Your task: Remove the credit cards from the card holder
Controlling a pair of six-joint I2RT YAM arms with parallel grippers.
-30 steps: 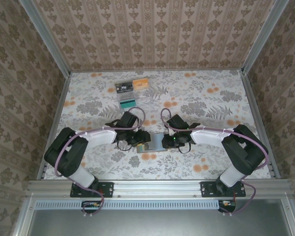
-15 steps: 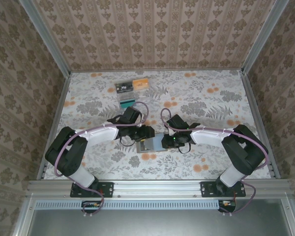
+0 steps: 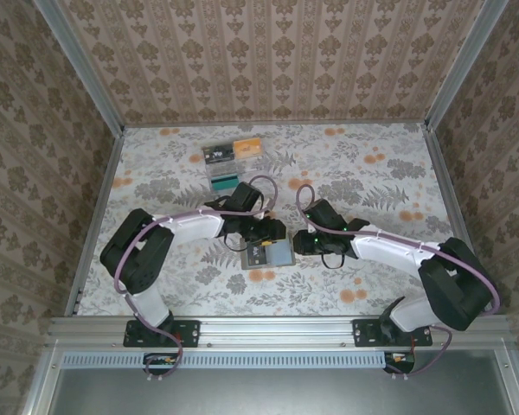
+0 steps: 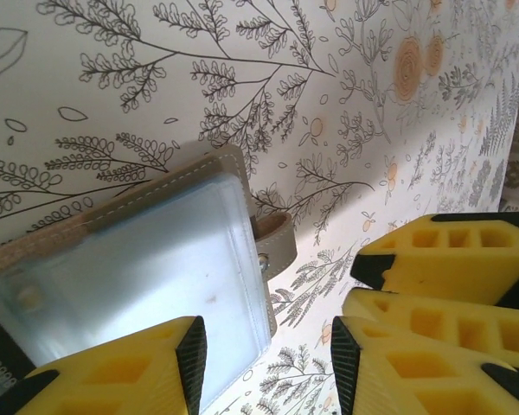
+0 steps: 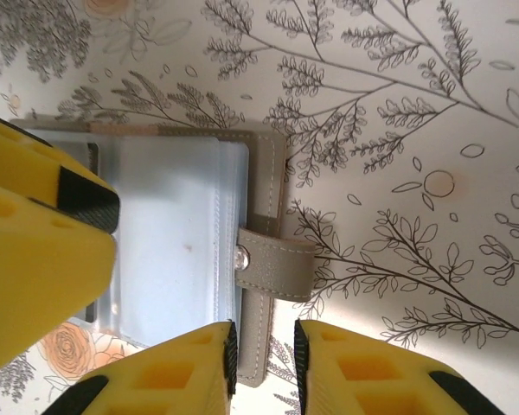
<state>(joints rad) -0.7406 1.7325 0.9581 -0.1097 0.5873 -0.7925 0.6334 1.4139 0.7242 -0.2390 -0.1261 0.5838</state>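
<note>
No cards are out yet. The grey-brown folding card holder (image 3: 272, 254) lies open on the floral bench (image 3: 372, 173) between my claws, with a dark credit card (image 5: 169, 233) sleeved inside. The left claw (image 4: 264, 356) gapes empty; the right claw (image 5: 264, 346) is narrowly parted, gripping nothing.

I have both arms stretched forward and bent inward, so the wrists meet low over the middle of the table. My left arm (image 3: 183, 226) comes in from the left with the left gripper (image 3: 271, 234) pointing right and downward; its yellow fingers (image 4: 125, 376) stand clearly apart. My right arm (image 3: 389, 251) comes in from the right with the right gripper (image 3: 304, 245) facing left, its fingertips close together with only a narrow gap showing between them. The two grippers sit just beside each other, tips nearly facing.
</note>
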